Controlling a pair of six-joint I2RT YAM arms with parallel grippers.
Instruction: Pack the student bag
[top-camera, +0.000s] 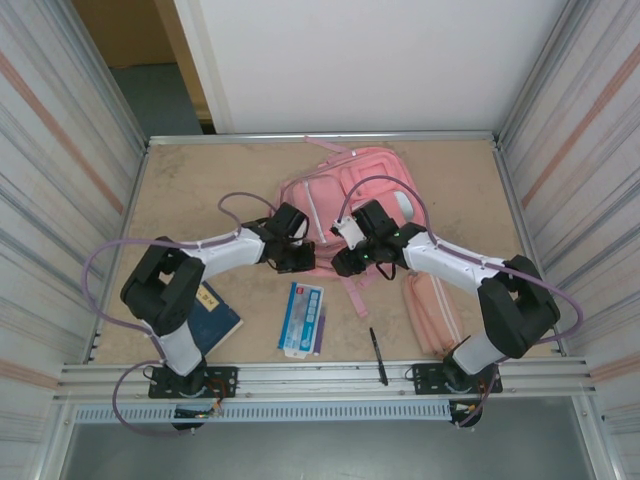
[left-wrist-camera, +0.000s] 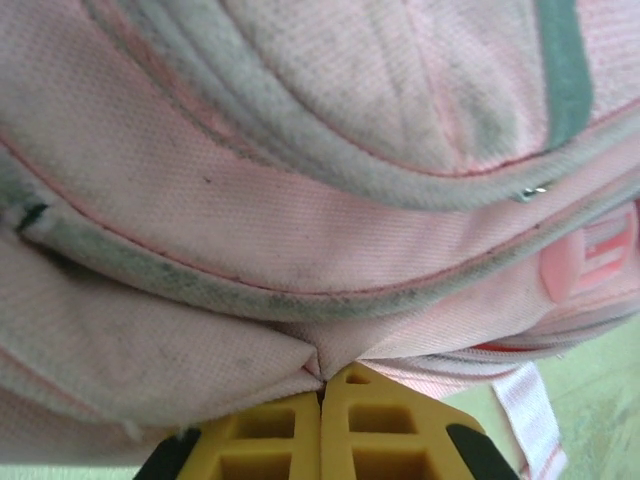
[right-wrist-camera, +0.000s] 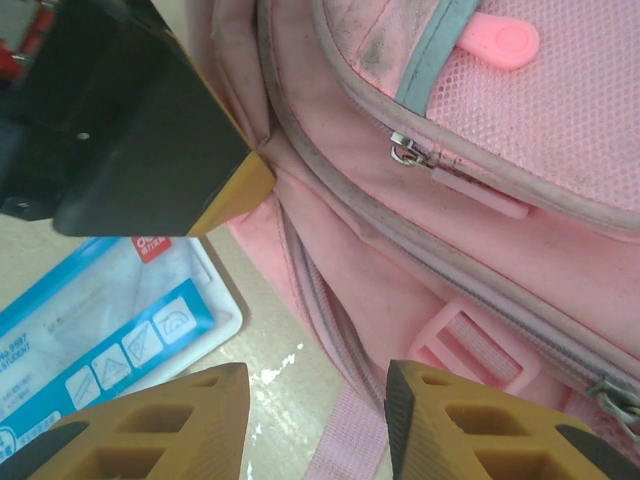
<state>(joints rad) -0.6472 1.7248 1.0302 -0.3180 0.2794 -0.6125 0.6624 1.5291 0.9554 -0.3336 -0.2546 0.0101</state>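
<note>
The pink student bag (top-camera: 352, 190) lies flat at the middle back of the table, front pockets up. My left gripper (top-camera: 297, 257) is at its near left edge. In the left wrist view the yellow fingers (left-wrist-camera: 290, 430) are shut together, pinching a fold of the bag's fabric (left-wrist-camera: 300, 250). My right gripper (top-camera: 350, 263) hovers at the bag's near edge and stands open (right-wrist-camera: 315, 400). Between its fingers I see bare table, a pink strap (right-wrist-camera: 350, 440) and the bag's side seam (right-wrist-camera: 330, 300), with nothing gripped. The left gripper's tip (right-wrist-camera: 240, 190) shows on the bag's corner.
A blue and white packet (top-camera: 301, 318) lies just in front of the bag and shows again as the packet (right-wrist-camera: 100, 340) in the right wrist view. A blue book (top-camera: 215, 313) lies by the left arm. A black pen (top-camera: 378, 356) and a slim pink pencil case (top-camera: 432, 312) lie at the right.
</note>
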